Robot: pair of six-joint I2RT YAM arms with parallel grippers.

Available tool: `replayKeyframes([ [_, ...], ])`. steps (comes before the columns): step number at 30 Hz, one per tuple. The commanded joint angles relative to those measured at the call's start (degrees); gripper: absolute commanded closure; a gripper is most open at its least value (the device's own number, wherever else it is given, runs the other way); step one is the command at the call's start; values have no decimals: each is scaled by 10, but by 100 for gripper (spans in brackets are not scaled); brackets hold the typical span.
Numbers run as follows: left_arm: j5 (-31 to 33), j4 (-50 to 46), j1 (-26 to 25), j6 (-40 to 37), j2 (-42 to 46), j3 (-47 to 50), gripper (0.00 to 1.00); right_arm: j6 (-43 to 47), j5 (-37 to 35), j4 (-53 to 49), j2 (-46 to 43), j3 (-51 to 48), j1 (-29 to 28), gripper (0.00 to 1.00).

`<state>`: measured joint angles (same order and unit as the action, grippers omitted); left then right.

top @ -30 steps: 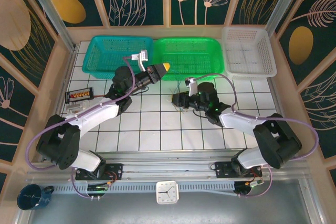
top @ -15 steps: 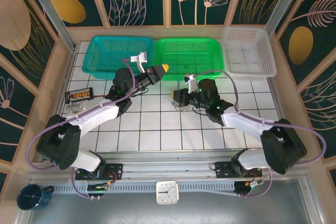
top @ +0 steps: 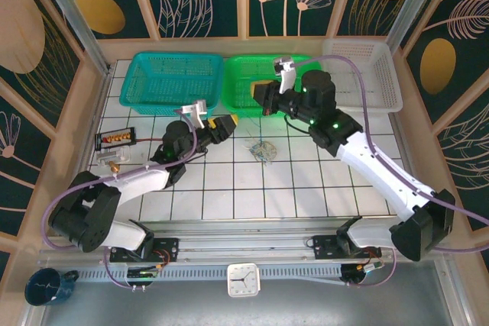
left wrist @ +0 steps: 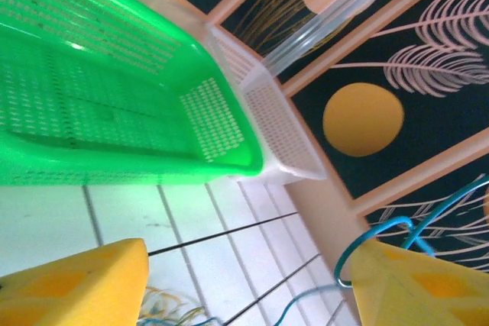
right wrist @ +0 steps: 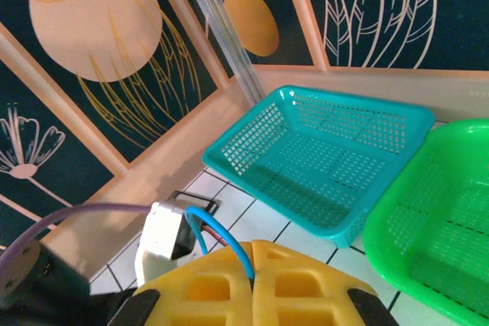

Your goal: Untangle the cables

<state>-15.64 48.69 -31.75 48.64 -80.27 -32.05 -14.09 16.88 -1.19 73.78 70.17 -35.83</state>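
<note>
A small clump of thin blue, yellowish and pale cables [top: 261, 148] lies on the white tiles in the middle of the table. My right gripper [top: 260, 91] is raised over the green basket's front rim, shut on a blue cable [right wrist: 229, 243] that loops out from between its yellow fingers [right wrist: 206, 288]. My left gripper [top: 224, 124] hovers well above the table, just left of the clump, open. In the left wrist view the blue cable [left wrist: 376, 228] curls beside the right-hand finger [left wrist: 420, 280], and frayed yellowish strands [left wrist: 164, 307] lie near the left-hand finger.
Three baskets line the back: teal [top: 172, 78], green [top: 298, 93], white [top: 361, 74]. A small black tray of parts [top: 114, 139] sits at the left edge. A clock [top: 243, 279] and a blue mug [top: 47, 286] sit below the arm bases.
My right gripper shut at the clump, then rose and swung back over the green basket with a blue cable. My left gripper came down toward the tiles and opened.
</note>
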Motion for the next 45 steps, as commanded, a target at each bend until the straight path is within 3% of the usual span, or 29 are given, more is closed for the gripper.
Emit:
replayKeyframes([
  [1, 27, 34, 3, -35, 23, 28, 22, 30, -11, -58, 18, 43, 4, 100],
  [5, 21, 25, 3, -68, 25, 47, 17, 33, -10, -64, 26, 81, 4, 100],
  [14, 2, 17, -5, -144, 9, 76, 16, 19, -24, -41, 34, 125, 4, 100],
  [22, -13, -26, -55, -230, -47, 23, 14, 7, -13, -27, 38, 154, 2, 100],
  [45, -29, 3, -84, -262, -225, -121, 13, -43, 31, 22, 51, 188, -12, 100],
])
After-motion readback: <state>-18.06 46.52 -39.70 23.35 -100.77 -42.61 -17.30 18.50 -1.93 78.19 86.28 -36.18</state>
